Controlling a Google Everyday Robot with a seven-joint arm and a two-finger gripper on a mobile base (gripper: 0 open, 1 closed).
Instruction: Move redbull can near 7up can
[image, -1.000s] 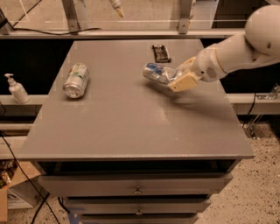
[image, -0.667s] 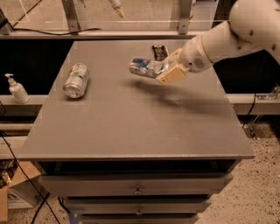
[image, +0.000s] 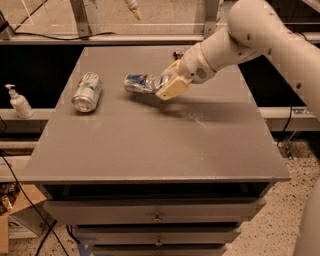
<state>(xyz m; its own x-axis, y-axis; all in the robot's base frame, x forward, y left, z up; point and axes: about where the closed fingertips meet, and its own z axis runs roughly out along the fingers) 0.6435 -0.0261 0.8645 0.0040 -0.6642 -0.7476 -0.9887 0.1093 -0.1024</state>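
Two cans (image: 87, 92) (image: 136, 82), one bottle (image: 20, 102), one end effector (image: 162, 84) at the tabletop

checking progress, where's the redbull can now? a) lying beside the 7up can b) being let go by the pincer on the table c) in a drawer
B: the pincer is opening around the redbull can, letting it go sideways on the table, apart from the 7up can lying on its side.

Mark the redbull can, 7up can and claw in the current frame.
redbull can (image: 137, 82), camera view: middle of its silver-blue side.
7up can (image: 87, 91), camera view: middle of its side, lying on the table (image: 150, 145), left part.
claw (image: 162, 85), camera view: between its fingertips, opening around the redbull can, over the far middle.
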